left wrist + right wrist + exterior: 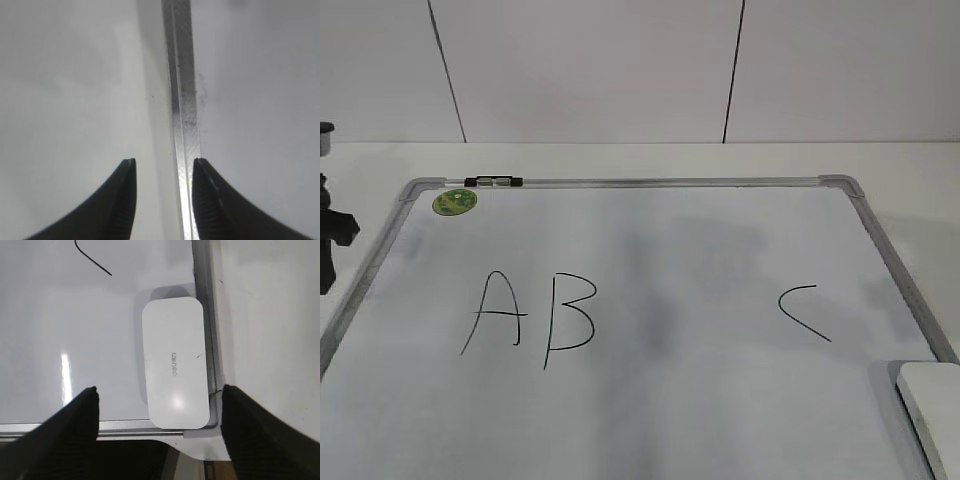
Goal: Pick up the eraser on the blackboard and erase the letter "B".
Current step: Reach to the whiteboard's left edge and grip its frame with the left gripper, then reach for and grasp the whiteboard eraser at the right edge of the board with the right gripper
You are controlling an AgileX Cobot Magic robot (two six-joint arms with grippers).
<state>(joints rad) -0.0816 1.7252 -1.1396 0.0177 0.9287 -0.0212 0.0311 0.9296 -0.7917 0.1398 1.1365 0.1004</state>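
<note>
The blackboard (pixel 650 410) is a white board in a grey metal frame, lying flat. It bears a black "A" (pixel 495 312), the letter "B" (pixel 568 320) and a "C" (pixel 802 312). The white eraser (pixel 930 400) lies at the board's near right corner; in the right wrist view (pixel 175 362) it rests against the frame. My right gripper (pixel 159 395) is open, above the eraser's near end, out of the exterior view. My left gripper (pixel 164 165) is open and empty over the board's left frame edge (pixel 182 100); its arm (pixel 332 240) shows at the left.
A round green sticker (pixel 454 202) and a black clip (pixel 492 182) sit at the board's far left corner. The white table (pixel 910 170) surrounds the board. A white wall stands behind. The table's front edge (pixel 200 460) shows below the board's corner.
</note>
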